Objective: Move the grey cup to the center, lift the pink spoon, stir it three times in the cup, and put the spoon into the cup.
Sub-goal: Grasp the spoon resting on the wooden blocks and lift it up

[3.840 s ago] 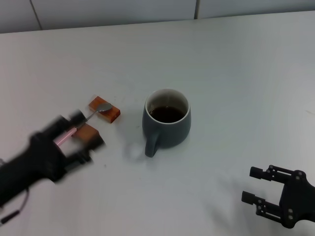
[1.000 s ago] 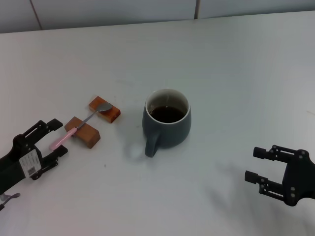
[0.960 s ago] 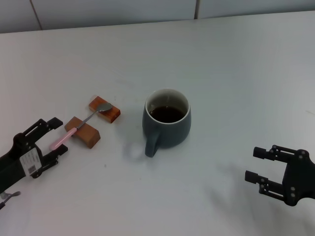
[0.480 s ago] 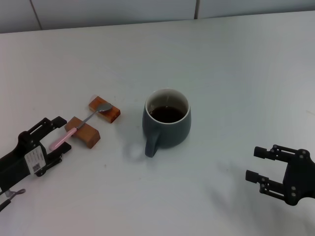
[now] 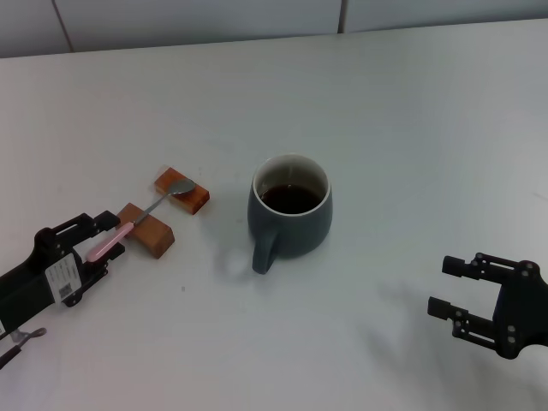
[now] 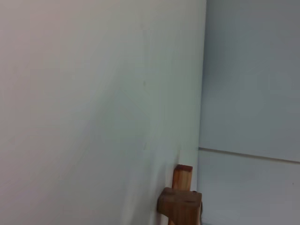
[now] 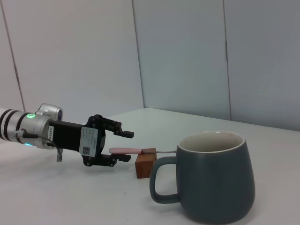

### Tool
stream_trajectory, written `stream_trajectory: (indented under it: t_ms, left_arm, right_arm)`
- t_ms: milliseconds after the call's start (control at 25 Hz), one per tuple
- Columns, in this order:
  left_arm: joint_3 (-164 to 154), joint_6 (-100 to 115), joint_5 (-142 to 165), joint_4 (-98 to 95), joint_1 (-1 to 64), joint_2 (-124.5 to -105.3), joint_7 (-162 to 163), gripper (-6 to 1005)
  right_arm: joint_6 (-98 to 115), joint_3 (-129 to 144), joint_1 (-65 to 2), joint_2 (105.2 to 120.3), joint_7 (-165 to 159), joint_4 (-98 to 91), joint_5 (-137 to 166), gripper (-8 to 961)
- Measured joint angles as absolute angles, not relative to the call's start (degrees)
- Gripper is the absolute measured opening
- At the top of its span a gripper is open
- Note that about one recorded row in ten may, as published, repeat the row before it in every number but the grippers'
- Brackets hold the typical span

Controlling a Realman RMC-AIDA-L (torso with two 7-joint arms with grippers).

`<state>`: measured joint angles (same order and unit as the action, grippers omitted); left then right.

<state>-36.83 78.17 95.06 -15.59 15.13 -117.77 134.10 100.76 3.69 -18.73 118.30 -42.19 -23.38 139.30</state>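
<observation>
- State: the left gripper (image 5: 97, 237) has its fingers spread apart on either side of the pink end of the pink spoon (image 5: 137, 223). It holds nothing; no contact with the handle is visible.
- State: the right gripper (image 5: 455, 293) hangs open and empty near the front right of the surface (image 5: 411, 120), well apart from all objects.
- Location: the grey cup (image 5: 289, 216) stands upright near the middle of the surface, handle toward the robot, with dark contents inside.
- Location: the pink spoon bridges two wooden blocks. Its metal bowl rests on the far block (image 5: 182, 189); its stem crosses the near block (image 5: 146, 229); its pink end overhangs toward the left gripper.
- Risk: the spoon is only laid on the blocks. A finger that pushes the handle before closing could slide or roll the spoon off its supports.
- Risk: the near block lies just beside the fingertips. Advancing too far could knock it, drop the spoon flat on the surface and make a grasp harder.
- Risk: the handle is slim. A closure that is off-centre or too near the tip could let the spoon pivot or slip during the lift.
- Risk: a tilted spoon carried to the cup could strike the rim, shift the cup or splash the contents while stirring.
- Count: one grey cup.
- Count: one pink spoon.
- Count: two wooden blocks.
- Count: two grippers, both empty.
</observation>
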Motion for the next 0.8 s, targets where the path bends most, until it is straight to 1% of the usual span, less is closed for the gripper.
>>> stream_trajectory:
  t_ms: [800]
  left_arm:
    - [-37.24, 76.89, 95.1, -14.33, 15.2, -117.61, 133.85, 346]
  right_arm:
    - [101.09, 3.69, -18.37, 118.5, -42.19, -23.38, 138.82, 607]
